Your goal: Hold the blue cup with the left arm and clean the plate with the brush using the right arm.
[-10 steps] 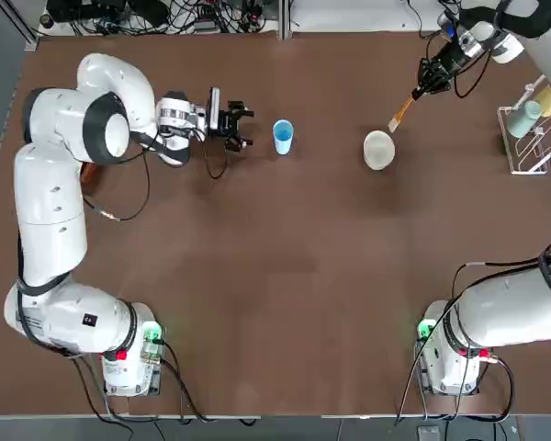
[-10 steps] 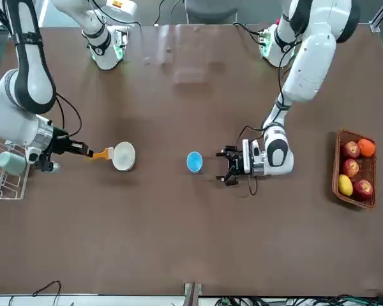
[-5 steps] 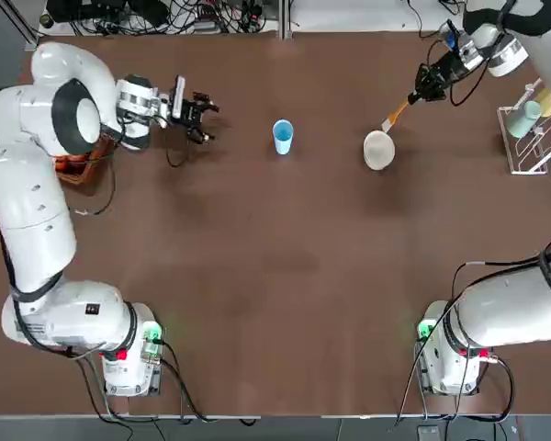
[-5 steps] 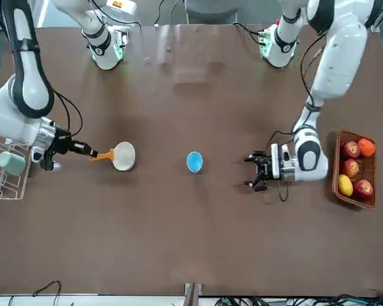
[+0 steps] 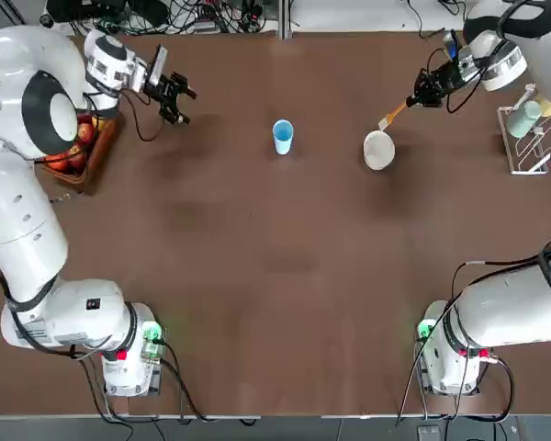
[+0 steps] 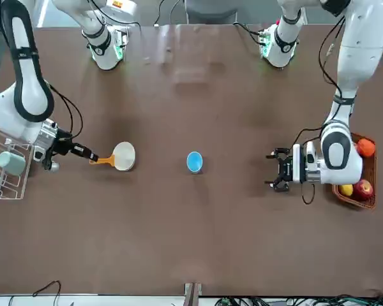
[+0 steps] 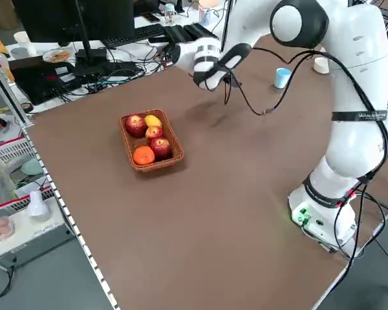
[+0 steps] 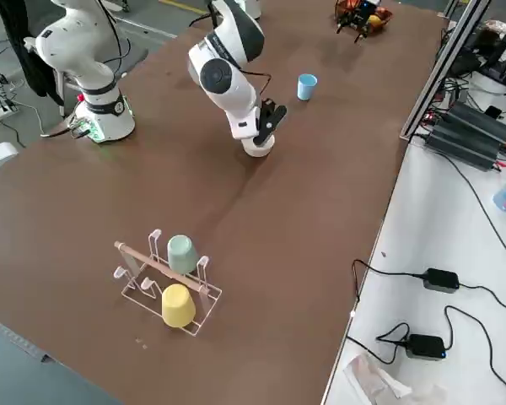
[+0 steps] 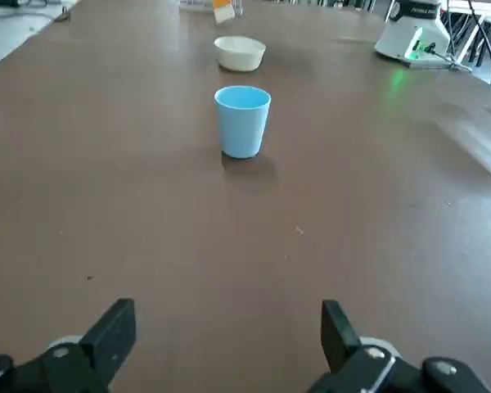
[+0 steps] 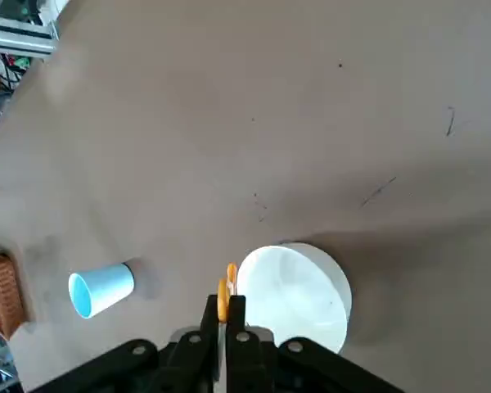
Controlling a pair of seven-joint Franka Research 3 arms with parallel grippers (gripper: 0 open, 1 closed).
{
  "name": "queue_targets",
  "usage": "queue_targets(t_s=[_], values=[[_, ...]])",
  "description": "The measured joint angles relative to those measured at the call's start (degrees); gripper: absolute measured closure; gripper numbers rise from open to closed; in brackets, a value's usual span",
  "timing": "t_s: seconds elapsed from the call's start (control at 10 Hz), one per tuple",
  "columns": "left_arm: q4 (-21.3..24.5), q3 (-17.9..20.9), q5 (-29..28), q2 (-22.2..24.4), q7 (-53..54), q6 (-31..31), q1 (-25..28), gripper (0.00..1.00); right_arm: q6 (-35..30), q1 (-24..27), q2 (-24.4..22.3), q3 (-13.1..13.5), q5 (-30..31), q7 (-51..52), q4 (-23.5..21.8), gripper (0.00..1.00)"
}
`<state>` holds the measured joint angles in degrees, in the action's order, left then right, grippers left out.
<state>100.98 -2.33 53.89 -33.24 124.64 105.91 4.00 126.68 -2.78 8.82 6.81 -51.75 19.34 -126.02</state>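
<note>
The blue cup (image 5: 283,136) stands upright at the table's far middle, also in the front view (image 6: 194,162) and ahead in the left wrist view (image 9: 243,121). My left gripper (image 5: 185,105) is open and holds nothing. It hangs well to the cup's left, next to the fruit basket. The cream plate (image 5: 378,150) sits to the right of the cup. My right gripper (image 5: 415,98) is shut on the orange handle of the brush (image 5: 392,114). The brush's pale head is at the plate's far rim (image 10: 295,295).
A wicker basket of fruit (image 6: 354,169) sits at the table's left edge, partly under my left arm. A wire rack (image 5: 531,129) with a teal cup and a yellow cup stands at the right edge. Brown tabletop (image 5: 285,276) lies between the arm bases.
My left gripper has swung away from the blue cup, leftward to the fruit basket, still open. The right gripper and brush have barely shifted beside the plate.
</note>
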Motion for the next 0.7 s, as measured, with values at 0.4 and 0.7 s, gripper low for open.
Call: queue_targets(t_s=[0.4,0.7], values=[[-1.5,0.0,-10.4,6.0,-17.6,0.3,0.2,0.0,0.9,0.0,0.1,-0.1,-3.7,0.3,-2.7,0.95],[-1.8,0.0,-14.9,8.2,-26.5,0.7,0.2,0.0,1.0,0.0,0.1,-0.1,-6.6,0.4,-3.5,0.95]])
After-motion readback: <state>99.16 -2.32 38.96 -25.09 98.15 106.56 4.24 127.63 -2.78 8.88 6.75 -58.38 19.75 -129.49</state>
